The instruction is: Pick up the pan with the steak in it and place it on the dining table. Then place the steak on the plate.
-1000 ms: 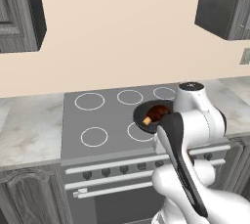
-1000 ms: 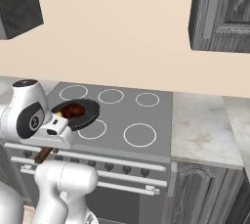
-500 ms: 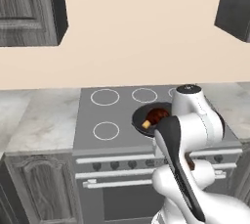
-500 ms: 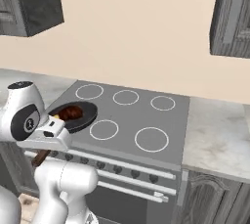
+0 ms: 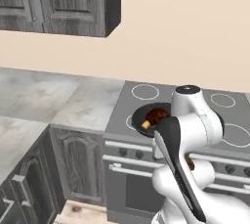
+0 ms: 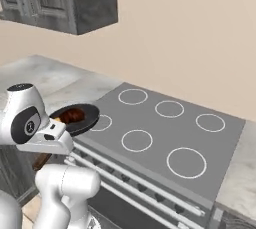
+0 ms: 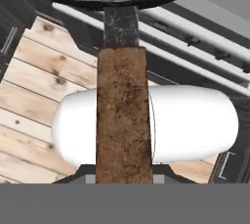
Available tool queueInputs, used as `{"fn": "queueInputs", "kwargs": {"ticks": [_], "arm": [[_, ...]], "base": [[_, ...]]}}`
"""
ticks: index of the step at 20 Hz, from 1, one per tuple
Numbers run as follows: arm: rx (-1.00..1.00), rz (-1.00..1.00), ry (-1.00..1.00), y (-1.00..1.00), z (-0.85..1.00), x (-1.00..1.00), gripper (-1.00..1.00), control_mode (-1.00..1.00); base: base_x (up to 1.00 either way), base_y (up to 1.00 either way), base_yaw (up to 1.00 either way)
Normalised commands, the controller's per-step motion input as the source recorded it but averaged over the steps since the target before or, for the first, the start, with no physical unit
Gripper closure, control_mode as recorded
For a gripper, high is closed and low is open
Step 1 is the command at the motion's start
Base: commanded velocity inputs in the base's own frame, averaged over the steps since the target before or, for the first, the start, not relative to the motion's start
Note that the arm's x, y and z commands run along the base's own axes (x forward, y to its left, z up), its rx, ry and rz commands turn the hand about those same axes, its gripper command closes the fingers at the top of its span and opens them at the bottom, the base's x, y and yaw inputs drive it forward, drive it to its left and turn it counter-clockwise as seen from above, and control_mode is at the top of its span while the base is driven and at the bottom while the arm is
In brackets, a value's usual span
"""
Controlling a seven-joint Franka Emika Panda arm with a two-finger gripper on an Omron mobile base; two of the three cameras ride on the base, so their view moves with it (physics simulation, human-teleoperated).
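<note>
Black pan (image 5: 149, 116) held by its brown handle (image 7: 123, 115), with the gripper (image 7: 123, 179) clamped narrow on the handle's near end at the bottom of the hand view. Sits just right of centre in the left base view, over the front left corner of the stovetop (image 6: 170, 138), just ahead of the white arm. Carries the steak (image 5: 155, 117) inside, tan end toward the lower left of that frame. Long axis runs along the handle, straight up the hand view, bowl at the top edge, handle end toward the hand. Best carried level and slowly, wrist kept from rolling, so that the meat does not slide out on the way to the table
</note>
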Motion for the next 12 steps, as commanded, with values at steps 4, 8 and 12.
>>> {"fn": "queueInputs", "kwargs": {"ticks": [4, 8, 12], "arm": [[0.0, 0.0, 0.0, 0.0, 0.0, 0.0, 1.0, 1.0], [0.0, 0.0, 0.0, 0.0, 0.0, 0.0, 1.0, 1.0], [0.0, 0.0, 0.0, 0.0, 0.0, 0.0, 1.0, 1.0]], "base": [[-0.08, 0.0, 0.5], [-0.08, 0.0, 0.5], [-0.08, 0.0, 0.5]]}}
